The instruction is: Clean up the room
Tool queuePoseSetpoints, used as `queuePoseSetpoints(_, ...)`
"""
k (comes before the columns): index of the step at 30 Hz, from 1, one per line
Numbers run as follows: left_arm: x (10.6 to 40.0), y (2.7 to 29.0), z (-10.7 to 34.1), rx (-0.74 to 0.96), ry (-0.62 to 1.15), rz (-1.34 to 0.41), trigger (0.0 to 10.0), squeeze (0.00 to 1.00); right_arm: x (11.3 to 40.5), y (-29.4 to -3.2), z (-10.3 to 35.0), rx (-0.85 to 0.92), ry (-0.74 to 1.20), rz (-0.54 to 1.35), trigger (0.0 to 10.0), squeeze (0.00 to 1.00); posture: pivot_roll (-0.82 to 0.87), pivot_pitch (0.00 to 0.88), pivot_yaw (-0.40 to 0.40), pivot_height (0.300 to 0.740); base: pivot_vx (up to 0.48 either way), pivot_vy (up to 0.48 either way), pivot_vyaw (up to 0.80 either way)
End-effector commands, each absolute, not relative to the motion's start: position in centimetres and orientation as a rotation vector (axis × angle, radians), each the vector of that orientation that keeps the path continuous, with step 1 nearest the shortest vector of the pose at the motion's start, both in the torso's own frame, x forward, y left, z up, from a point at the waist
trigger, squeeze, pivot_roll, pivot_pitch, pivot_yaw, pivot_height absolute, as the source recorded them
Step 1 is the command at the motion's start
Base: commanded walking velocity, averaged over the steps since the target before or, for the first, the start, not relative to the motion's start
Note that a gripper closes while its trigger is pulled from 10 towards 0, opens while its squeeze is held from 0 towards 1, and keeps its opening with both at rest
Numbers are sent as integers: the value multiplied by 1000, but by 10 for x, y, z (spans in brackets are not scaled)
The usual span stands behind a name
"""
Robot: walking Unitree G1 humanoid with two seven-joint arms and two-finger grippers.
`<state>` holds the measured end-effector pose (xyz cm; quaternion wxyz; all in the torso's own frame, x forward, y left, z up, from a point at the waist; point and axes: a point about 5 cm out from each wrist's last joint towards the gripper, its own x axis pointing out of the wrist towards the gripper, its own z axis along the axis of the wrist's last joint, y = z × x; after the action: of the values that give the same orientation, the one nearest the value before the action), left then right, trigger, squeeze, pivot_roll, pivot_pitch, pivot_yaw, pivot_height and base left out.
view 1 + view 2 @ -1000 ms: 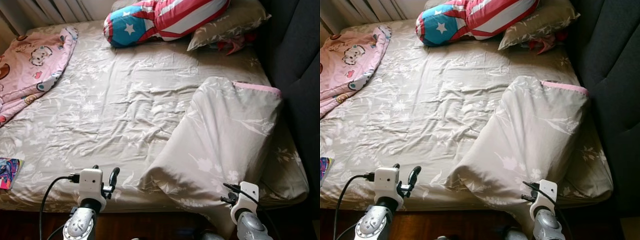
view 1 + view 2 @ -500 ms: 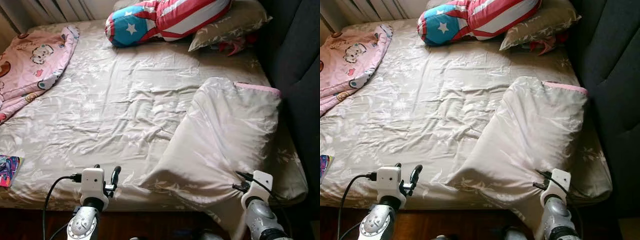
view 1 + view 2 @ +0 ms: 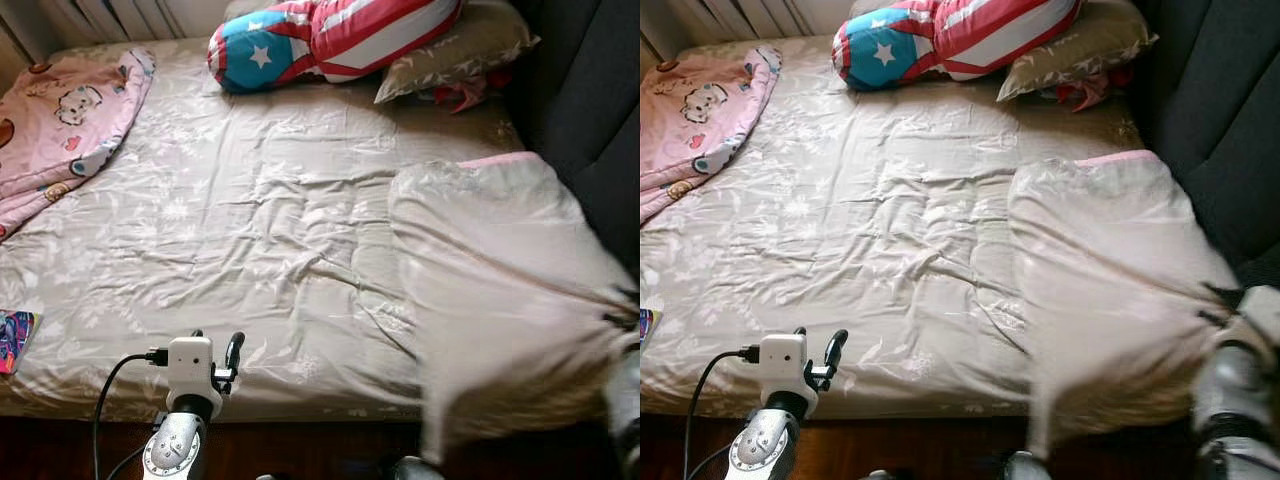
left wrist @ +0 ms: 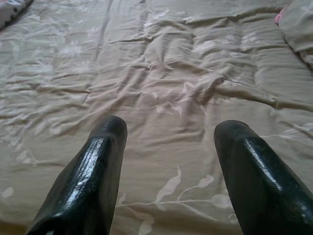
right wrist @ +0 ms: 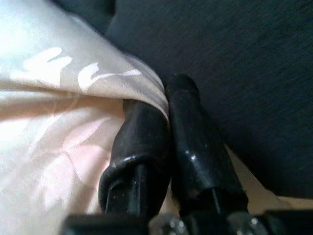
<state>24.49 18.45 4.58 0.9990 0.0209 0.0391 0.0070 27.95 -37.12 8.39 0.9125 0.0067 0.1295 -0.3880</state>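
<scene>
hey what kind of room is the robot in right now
Most likely a bedroom. A bed with a wrinkled beige floral sheet fills the space ahead, with a star-and-stripe pillow at its head and a pink cartoon blanket on one side. The right gripper pinches a beige duvet.

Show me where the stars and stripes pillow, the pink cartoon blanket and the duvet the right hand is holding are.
stars and stripes pillow [image 3: 330,35]: left eye view, on its striped middle.
pink cartoon blanket [image 3: 55,125]: left eye view, on its printed top.
duvet [image 3: 490,290]: left eye view, on the folded-over flap.
right hand [image 5: 164,110]: right wrist view, between its fingertips.
</scene>
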Motion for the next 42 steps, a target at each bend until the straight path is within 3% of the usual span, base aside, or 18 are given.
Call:
queuePoseSetpoints(1,238,187,36,50,115,23,10000,0,278,-375,89,-9,245,-821,10000,0,-111,211,3,740,0,0,0)
queuePoseSetpoints(13,237,188,34,55,121,20,10000,0,275,-335,45,52,377,-727,10000,0,-79,205,7,740,0,0,0)
queuePoseSetpoints(14,237,188,34,56,121,21,10000,0,274,-335,44,55,379,-731,10000,1000,-79,205,7,740,0,0,0)
queuePoseSetpoints(18,235,188,31,55,129,22,10000,0,283,-329,51,-32,333,-674,10000,1000,-81,203,9,740,0,0,0)
queuePoseSetpoints(19,234,187,29,54,134,19,10000,0,287,-324,55,-70,309,-633,10000,584,-85,202,9,740,0,0,0)
queuePoseSetpoints(20,234,187,29,53,136,18,10000,0,289,-322,55,-72,300,-612,10000,0,-86,201,9,740,0,0,0)
queuePoseSetpoints(27,232,185,15,8,193,37,10000,0,296,-273,34,-15,325,-326,10000,0,-90,187,8,740,0,0,0)
queuePoseSetpoints(31,225,190,-1,23,268,52,10000,0,273,-239,-5,-37,489,-158,10000,0,-97,167,7,740,0,0,0)
queuePoseSetpoints(36,231,210,-6,50,318,78,10000,0,221,-226,-52,-53,717,-122,10000,0,-69,144,3,740,0,0,0)
queuePoseSetpoints(38,230,211,-7,50,322,78,10000,0,219,-226,-53,-57,724,-118,10000,0,-69,144,3,740,0,0,0)
queuePoseSetpoints(42,201,222,-45,56,538,142,10000,0,191,-218,-72,-81,836,-82,10000,0,-92,119,-6,740,0,0,0)
